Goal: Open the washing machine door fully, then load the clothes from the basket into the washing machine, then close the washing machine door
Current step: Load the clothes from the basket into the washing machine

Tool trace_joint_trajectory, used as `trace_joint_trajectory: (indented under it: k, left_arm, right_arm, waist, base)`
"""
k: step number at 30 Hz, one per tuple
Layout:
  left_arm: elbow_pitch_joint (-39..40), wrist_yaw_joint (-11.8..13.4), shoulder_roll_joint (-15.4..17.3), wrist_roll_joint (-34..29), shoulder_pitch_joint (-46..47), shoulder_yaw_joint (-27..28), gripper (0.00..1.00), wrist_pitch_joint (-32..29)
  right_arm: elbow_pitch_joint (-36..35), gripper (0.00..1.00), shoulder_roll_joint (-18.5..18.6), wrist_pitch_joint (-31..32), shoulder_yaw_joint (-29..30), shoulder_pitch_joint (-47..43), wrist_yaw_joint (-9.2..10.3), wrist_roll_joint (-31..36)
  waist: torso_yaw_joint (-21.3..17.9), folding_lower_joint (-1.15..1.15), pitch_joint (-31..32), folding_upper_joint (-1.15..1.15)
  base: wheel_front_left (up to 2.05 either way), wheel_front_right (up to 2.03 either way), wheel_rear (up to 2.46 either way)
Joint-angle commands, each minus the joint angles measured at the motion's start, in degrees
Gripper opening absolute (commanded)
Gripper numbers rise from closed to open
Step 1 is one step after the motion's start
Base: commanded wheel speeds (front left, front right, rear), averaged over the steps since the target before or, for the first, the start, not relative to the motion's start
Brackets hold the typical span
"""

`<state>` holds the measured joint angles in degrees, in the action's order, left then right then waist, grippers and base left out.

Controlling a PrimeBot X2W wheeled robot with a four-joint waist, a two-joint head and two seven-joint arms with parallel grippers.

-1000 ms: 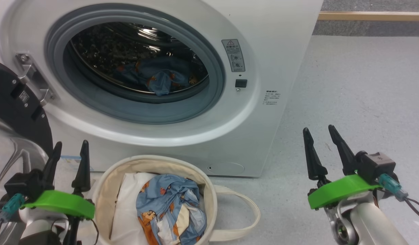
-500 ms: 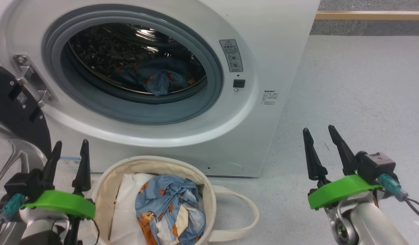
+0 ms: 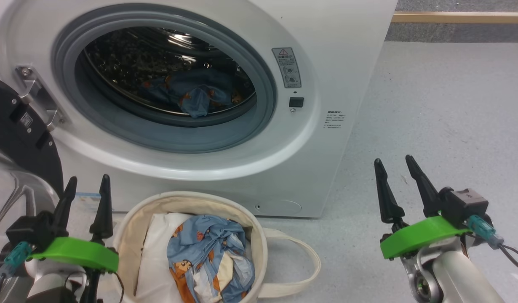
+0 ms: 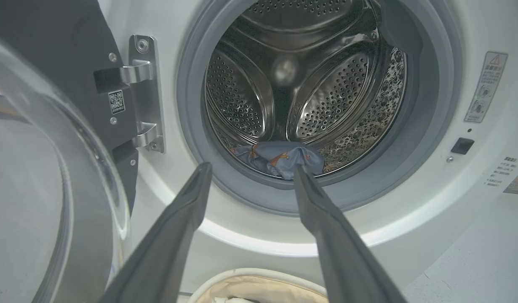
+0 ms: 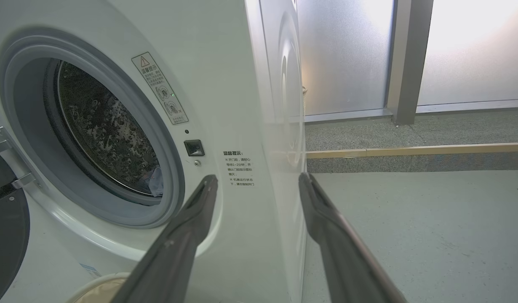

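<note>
Setting: speckled grey floor [image 3: 431, 105], white front-loading washing machine [image 3: 335, 75] at centre, frosted panels [image 5: 343, 54] behind in the right wrist view.
Door: washing machine door [image 3: 14, 139] swung wide to the left on its hinge [image 3: 38, 97], black rim and glass bowl [image 3: 6, 198] turned outward, opening unobstructed.
Drum: one bear-print garment [image 3: 191, 94] already at the front lip of the steel drum [image 4: 330, 84], just inside the grey gasket [image 3: 179, 141].
Basket: cream canvas basket [image 3: 187, 198] on the floor just in front of the machine's base, between the two arms and nearer the left; one loop handle [image 3: 311, 261] flopped to the right.
Clothes: remaining clothes [image 3: 208, 252] crumpled in the basket's right half, touching a plain white bundle [image 3: 151, 252].
Left gripper: left gripper [image 3: 87, 180] just beside the basket's left rim, jaws spread, empty, aimed at the drum.
Right gripper: right gripper [image 3: 392, 160] well apart to the right over bare floor, jaws spread, empty.
Handling: probably light, limp, not fragile; liable to drape, trail and snag on rim or gasket; soft-sided basket apt to shift if tugged.
Grip point: best judged the raised bunch of folds atop the heap, pinched deep enough to gather several layers, clear of the white bundle.
</note>
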<state>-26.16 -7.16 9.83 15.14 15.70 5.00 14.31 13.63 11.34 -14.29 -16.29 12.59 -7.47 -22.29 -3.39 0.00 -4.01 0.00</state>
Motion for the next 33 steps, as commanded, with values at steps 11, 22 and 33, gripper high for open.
trace_joint_trajectory:
  k: [11,22,33]
  left_arm:
    - [2.48,-0.33,1.23,-0.72,1.4,2.34,1.0,0.69]
    - [2.23,-0.33,1.07,-0.74,1.36,2.51,1.0,0.69]
    - [0.35,-0.33,0.7,-0.29,2.04,2.49,1.0,0.69]
  right_arm:
    - [-1.42,1.0,0.38,-0.71,-1.1,1.13,-0.02,-0.29]
    - [-1.33,1.0,0.48,-0.71,-0.9,1.14,-0.02,-0.09]
    - [-1.9,1.0,0.6,-0.71,-0.61,1.71,-0.02,0.14]
  waist:
    - [-0.1,0.0,-0.16,0.0]
    - [-0.37,0.0,-0.02,0.0]
    - [-0.75,0.0,-1.98,0.0]
  base:
    - [0.0,0.0,0.0]
    - [0.0,0.0,0.0]
    - [0.0,0.0,0.0]
